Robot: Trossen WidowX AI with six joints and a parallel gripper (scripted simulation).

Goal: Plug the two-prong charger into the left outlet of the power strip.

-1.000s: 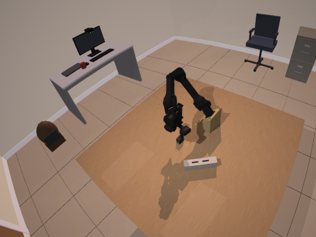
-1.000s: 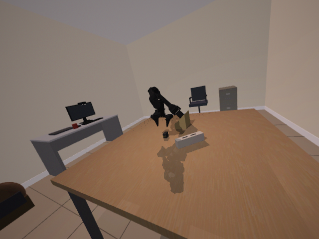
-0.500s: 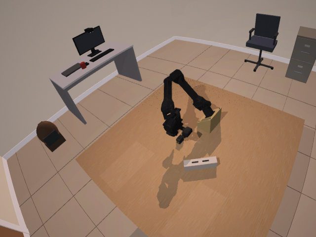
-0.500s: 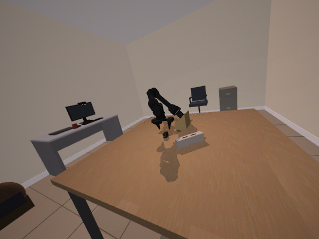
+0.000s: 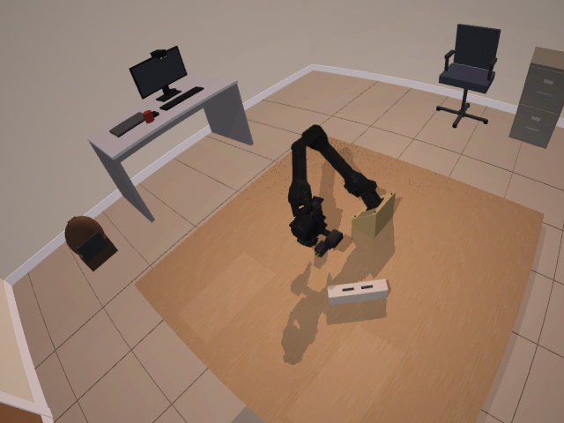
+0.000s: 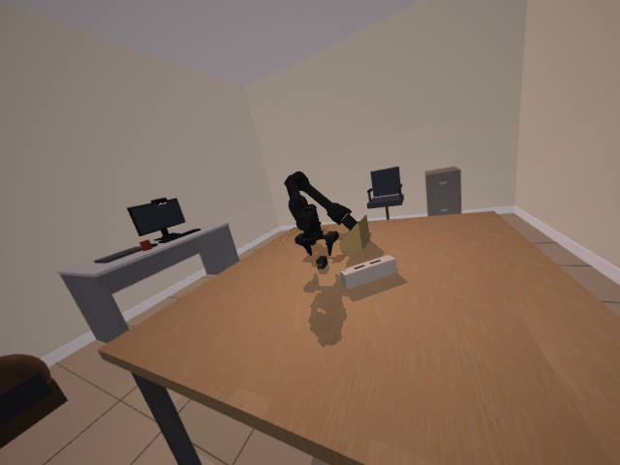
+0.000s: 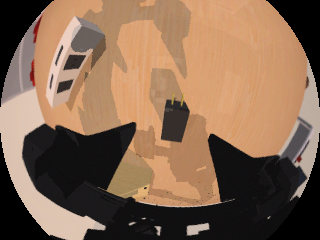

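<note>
Gripper: my gripper (image 7: pixel 174 132) hangs wide open and empty above the wooden table (image 6: pixel 450 320), one finger (image 7: pixel 90 154) at each lower edge of the wrist view.

Charger: the two-prong charger (image 7: pixel 175 122) lies on the table directly below me, in the gap between my fingers, touching neither.

Long axis: in the wrist view the dark body runs 6 to 12 o'clock, prongs at the 12 o'clock end, so my fingers flank its long sides.

Power strip: the power strip (image 7: pixel 70 63) rests at about 10 o'clock from the charger in the wrist view, well apart.

Coming move: I judge a straight descent should bracket the charger body.

Arm base: the tan mount (image 5: pixel 374 217) stands behind me.
</note>
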